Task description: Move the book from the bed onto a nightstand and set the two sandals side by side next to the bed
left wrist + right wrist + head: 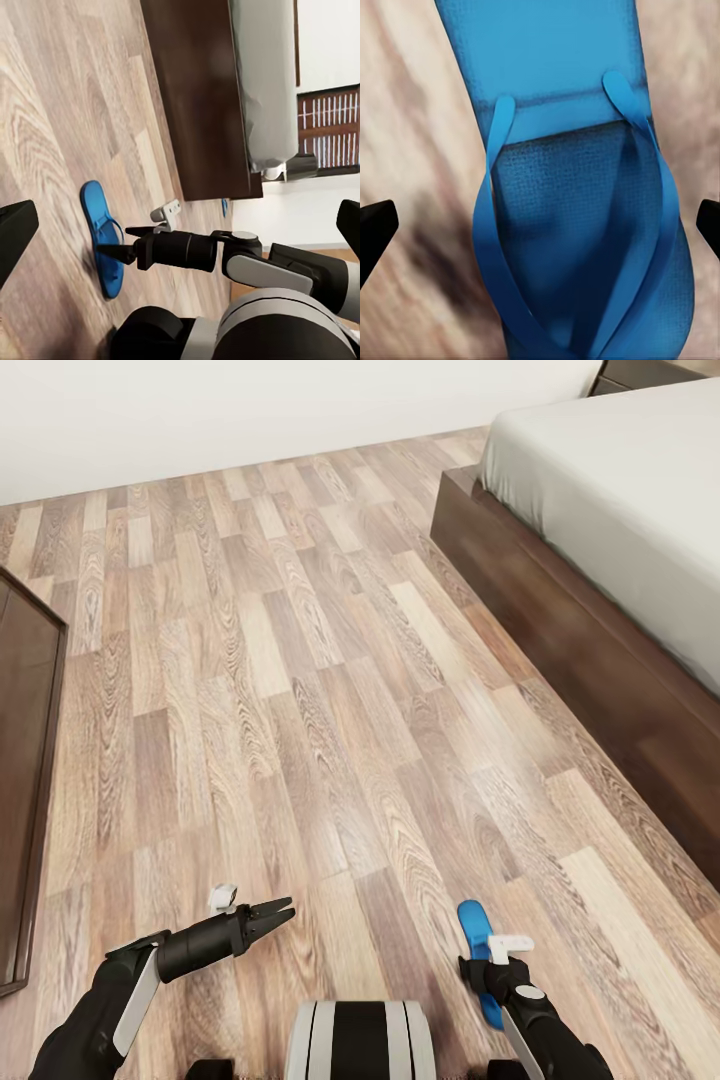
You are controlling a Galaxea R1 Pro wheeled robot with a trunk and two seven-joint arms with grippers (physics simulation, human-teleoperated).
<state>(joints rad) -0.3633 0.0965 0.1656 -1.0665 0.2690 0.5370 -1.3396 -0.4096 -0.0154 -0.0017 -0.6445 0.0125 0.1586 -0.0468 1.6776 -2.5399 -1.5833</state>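
Observation:
One blue sandal [471,928] lies on the wood floor right in front of my base, a little way from the bed [620,490]. My right gripper [482,972] hangs open just over it, one finger on each side of the sole. The right wrist view is close on this sandal [562,75] and its thong straps. In the left wrist view, the sandal [96,217] sits under the right gripper [112,241]. My left gripper [288,908] is open and empty, low at the left. A small blue shape [224,206] lies by the bed's corner. The book is out of view.
The bed's dark wooden frame [560,620] runs along the right. A long dark cabinet [25,780] stands at the left edge. A dark piece of furniture [640,372] shows past the mattress at the top right. Bare plank floor [300,660] lies between cabinet and bed.

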